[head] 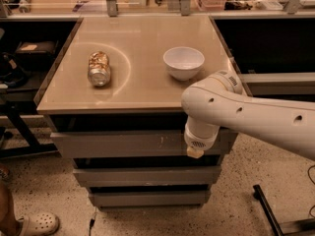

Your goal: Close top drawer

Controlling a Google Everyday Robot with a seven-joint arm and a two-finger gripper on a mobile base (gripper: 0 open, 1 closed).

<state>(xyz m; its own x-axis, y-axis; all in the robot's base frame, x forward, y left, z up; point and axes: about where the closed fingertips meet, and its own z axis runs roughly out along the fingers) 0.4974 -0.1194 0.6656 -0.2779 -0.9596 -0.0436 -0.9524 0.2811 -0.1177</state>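
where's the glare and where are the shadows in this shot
Camera view: warm light from above; a pale curved glare streak runs across the table top beside the can; the white bowl is the brightest thing; deep shadow fills the gap above the top drawer; the gripper sits against that drawer's front, right of middle, shaded under the arm.
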